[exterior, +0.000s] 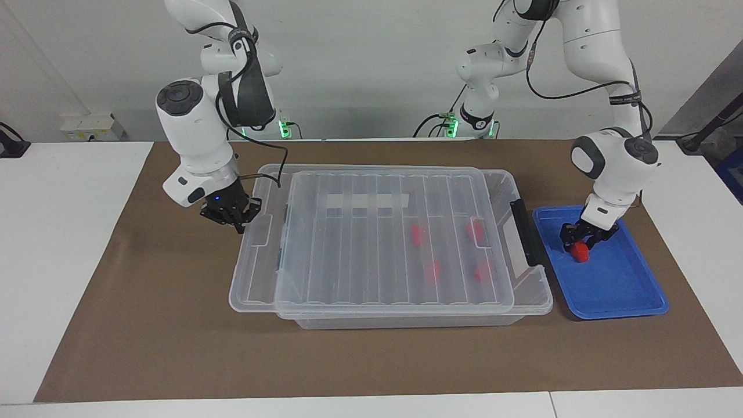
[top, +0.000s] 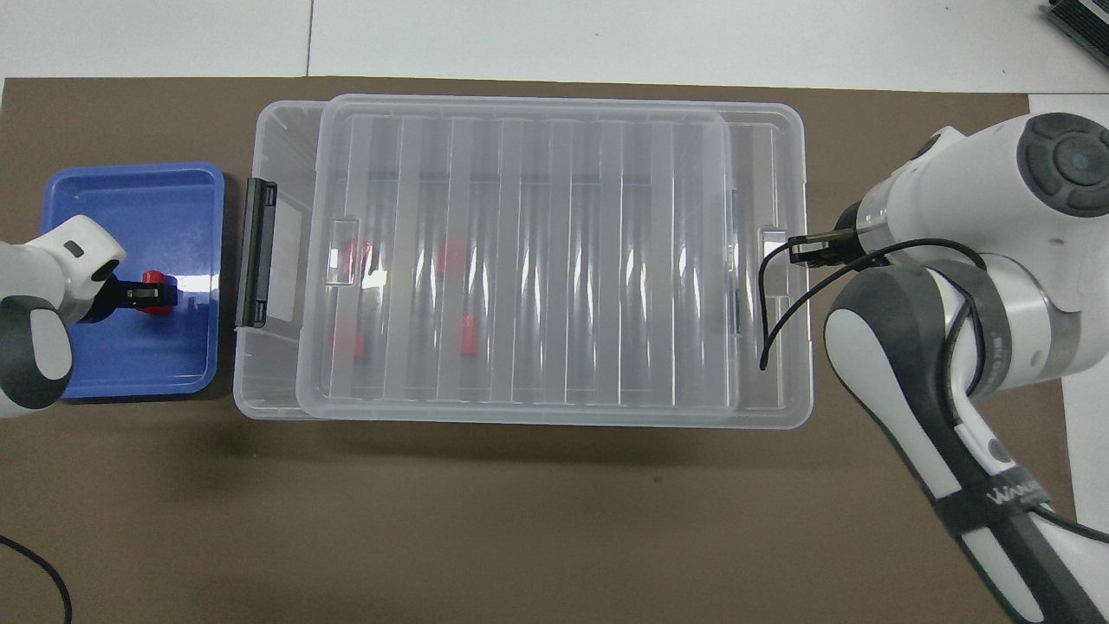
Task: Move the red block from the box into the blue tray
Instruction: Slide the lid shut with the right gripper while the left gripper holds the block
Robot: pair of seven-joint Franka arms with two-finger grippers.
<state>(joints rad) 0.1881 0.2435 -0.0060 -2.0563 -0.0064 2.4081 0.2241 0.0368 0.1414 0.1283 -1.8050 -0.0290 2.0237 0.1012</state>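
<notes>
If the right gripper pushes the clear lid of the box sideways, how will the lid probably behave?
The lid looks thin and ribbed, so it is probably light and may flex a little. It lies shifted on the box, not clipped, so it would likely slide easily. The right gripper is at its edge.
</notes>
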